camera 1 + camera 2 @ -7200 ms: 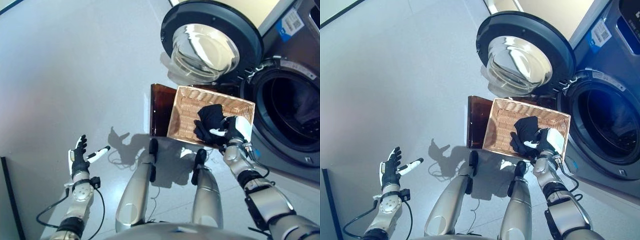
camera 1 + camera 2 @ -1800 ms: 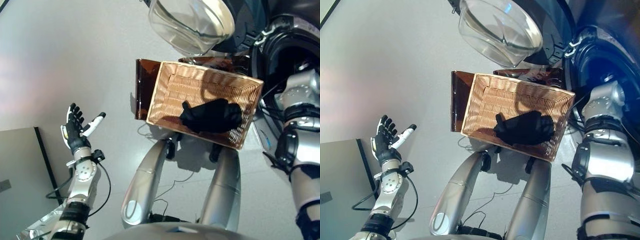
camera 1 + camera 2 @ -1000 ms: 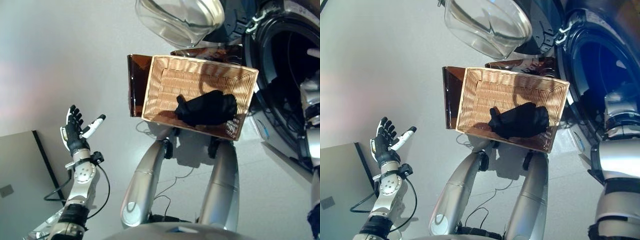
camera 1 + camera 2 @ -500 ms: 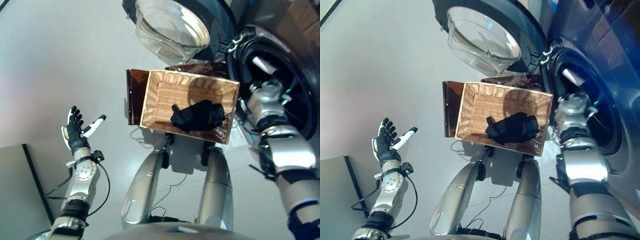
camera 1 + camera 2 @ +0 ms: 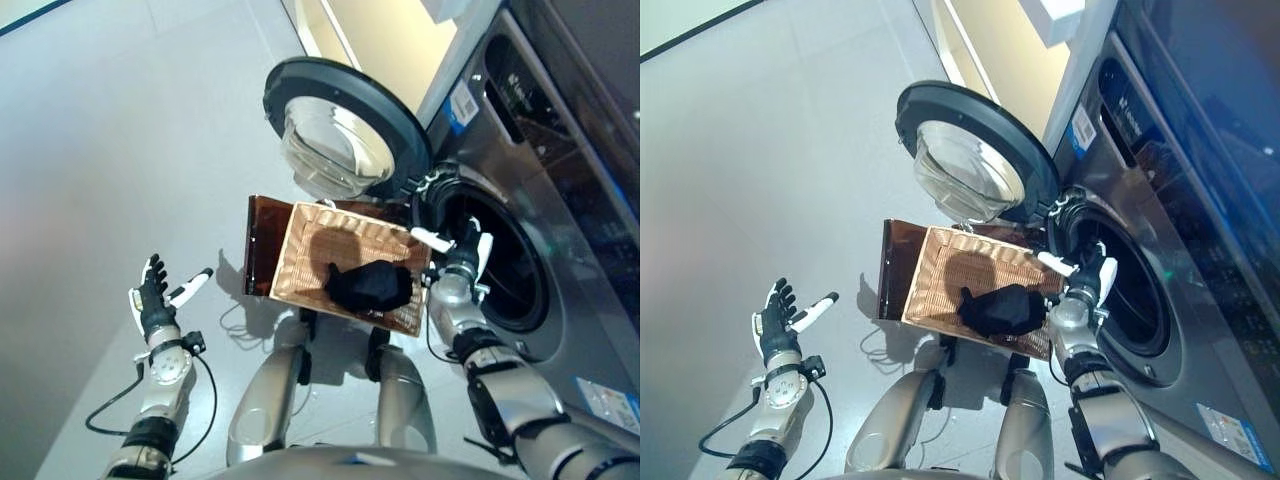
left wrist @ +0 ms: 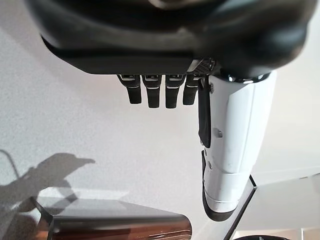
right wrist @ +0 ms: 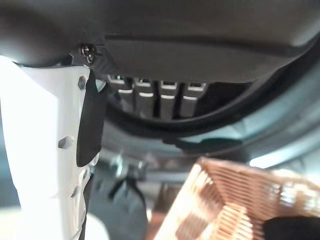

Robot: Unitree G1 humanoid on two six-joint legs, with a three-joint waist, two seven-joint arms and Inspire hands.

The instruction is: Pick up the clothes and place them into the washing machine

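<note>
Currently the dark garment (image 5: 370, 285) lies bunched in the wicker basket (image 5: 300, 255), toward the basket end nearest the washing machine (image 5: 520, 180), and no hand touches it. The basket sits on a brown stand (image 5: 262, 255) directly under the swung-open door (image 5: 345, 135) and just beside the drum opening (image 5: 490, 265), probably so a garment needs only a short lift to go in.

The right hand (image 5: 462, 252) is raised between the basket's machine-side rim and the drum opening, palm sideways, its fingers straight and the white-covered thumb spread toward the basket. It holds nothing; its wrist view shows straight fingers (image 7: 160, 97) with only the drum rim and a corner of the basket beyond. Whether the drum already holds laundry cannot be told.

The left hand (image 5: 152, 305) is held up over the bare floor (image 5: 120, 150), well apart from the basket on the side away from the machine, fingers extended and thumb out, empty and idle.

Judgement: the garment in the basket is not yet loaded; a reach back to the basket looks due.
</note>
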